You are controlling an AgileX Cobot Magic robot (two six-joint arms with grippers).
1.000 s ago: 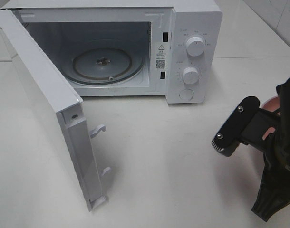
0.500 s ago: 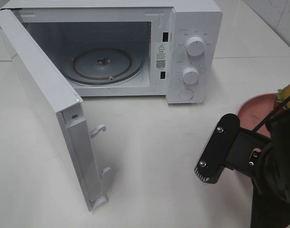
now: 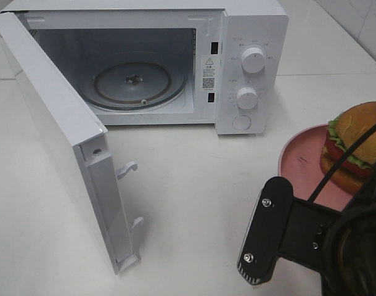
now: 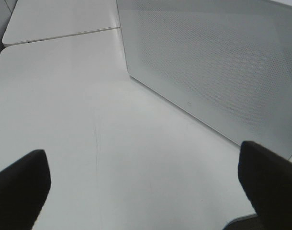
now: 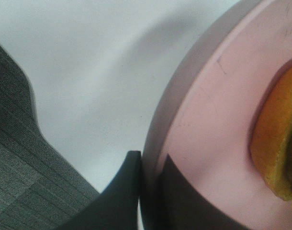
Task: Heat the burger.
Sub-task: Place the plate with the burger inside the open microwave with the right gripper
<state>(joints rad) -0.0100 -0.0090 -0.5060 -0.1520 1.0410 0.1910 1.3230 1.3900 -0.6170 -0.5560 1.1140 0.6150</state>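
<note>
The burger (image 3: 360, 145) sat on the pink plate (image 3: 302, 157), a little way in from the right fingers (image 5: 122, 196). These were clamped on the plate's rim, one on its upper face and one outside the edge. The left fingers (image 4: 21, 187) stood wide apart, holding nothing, over the white tabletop (image 3: 194, 185). Ahead of them was the microwave (image 3: 249, 37)'s open door (image 3: 52, 117).
</note>
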